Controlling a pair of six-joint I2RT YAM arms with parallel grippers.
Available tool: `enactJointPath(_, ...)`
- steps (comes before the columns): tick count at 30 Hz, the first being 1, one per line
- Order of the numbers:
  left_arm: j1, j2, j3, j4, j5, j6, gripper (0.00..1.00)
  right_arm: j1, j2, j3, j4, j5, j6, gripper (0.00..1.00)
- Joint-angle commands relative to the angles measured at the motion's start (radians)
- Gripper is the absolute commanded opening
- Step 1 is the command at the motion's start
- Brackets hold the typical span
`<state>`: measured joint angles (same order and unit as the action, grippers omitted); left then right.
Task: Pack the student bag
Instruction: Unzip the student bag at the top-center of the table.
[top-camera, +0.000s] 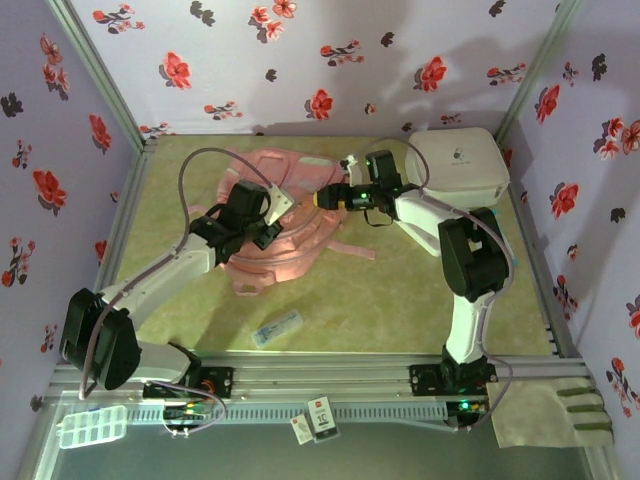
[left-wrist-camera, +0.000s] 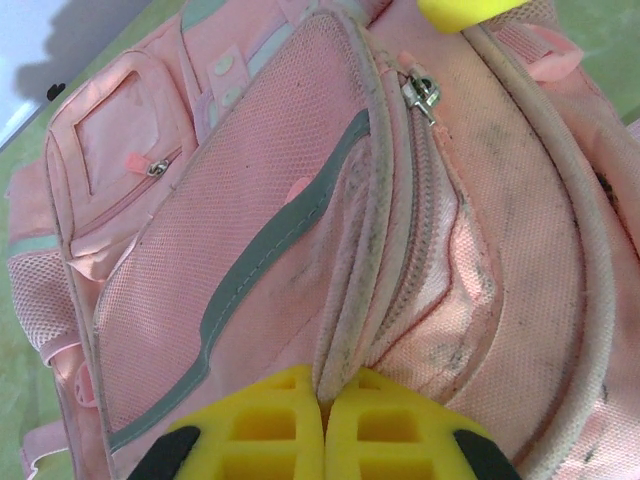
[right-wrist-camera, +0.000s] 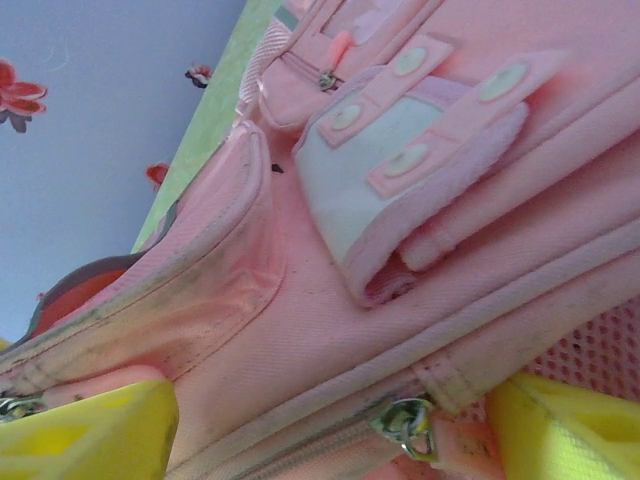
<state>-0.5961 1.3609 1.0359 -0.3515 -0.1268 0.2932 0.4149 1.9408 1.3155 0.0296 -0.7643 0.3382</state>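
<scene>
A green desk (top-camera: 400, 290) carries the pink student bag (top-camera: 310, 225), lying flat near its middle. The left hand (left-wrist-camera: 322, 400) is clenched on a fabric fold beside the zip. The right hand (right-wrist-camera: 325, 435), fingers spread, straddles the zip pull (right-wrist-camera: 405, 420). The soft fold may slip free, or closing fingers could miss the small pull.

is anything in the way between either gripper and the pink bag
Nothing visible does. The left gripper is shut on a seam ridge of the student bag. The right gripper sits open against the bag's fabric, with a zip pull between its fingers.
</scene>
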Motion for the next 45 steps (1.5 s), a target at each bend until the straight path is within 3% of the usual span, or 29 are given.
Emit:
enactJointPath(1,0.013,-0.029,0.013,0.095,0.009,-0.039,0.0,0.017,-0.045,-0.03,-0.004,-0.068,-0.032,0.78)
enactJointPath(9,0.015,-0.026,0.021,0.095,0.012,-0.038,0.0,0.018,-0.118,-0.095,0.0,-0.042,-0.061,0.53)
enactJointPath(17,0.015,-0.034,0.024,0.087,0.033,-0.043,0.0,0.017,-0.076,-0.063,-0.061,0.062,-0.099,0.33)
enactJointPath(20,0.015,-0.032,0.025,0.084,0.036,-0.045,0.0,0.016,-0.058,-0.04,-0.091,0.1,-0.099,0.36)
enactJointPath(23,0.015,-0.03,0.029,0.081,0.036,-0.043,0.0,0.015,-0.057,-0.038,-0.086,0.106,-0.078,0.53)
enactJointPath(26,0.015,-0.029,0.032,0.079,0.037,-0.042,0.0,0.013,-0.062,-0.042,-0.077,0.108,-0.062,0.62)
enactJointPath(40,0.015,-0.027,0.029,0.075,0.038,-0.044,0.0,-0.027,-0.076,-0.075,0.075,0.088,0.086,0.75)
enactJointPath(45,0.015,-0.029,0.028,0.076,0.038,-0.043,0.0,-0.034,-0.055,-0.058,0.063,0.127,0.173,0.74)
